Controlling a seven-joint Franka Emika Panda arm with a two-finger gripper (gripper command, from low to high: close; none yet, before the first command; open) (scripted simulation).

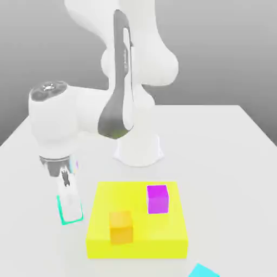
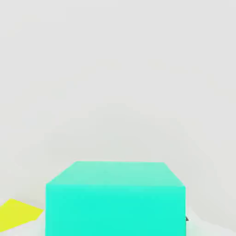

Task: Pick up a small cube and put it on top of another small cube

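Exterior view: my gripper is clamped on the small plain teal-green cube (lifted above the white table), just beside the big flat yellow block.

Gripper hides most of teal cube

- arm: smooth white shell, plastic-looking, soft sheen; dark grey glossy panel on the upper link
- table: plain white, matt, smooth
- small cube: flat teal-green, smooth, no texture
- yellow block, orange cube, magenta cube: solid colour, matt, smooth faces
- cyan cube: smooth, untextured
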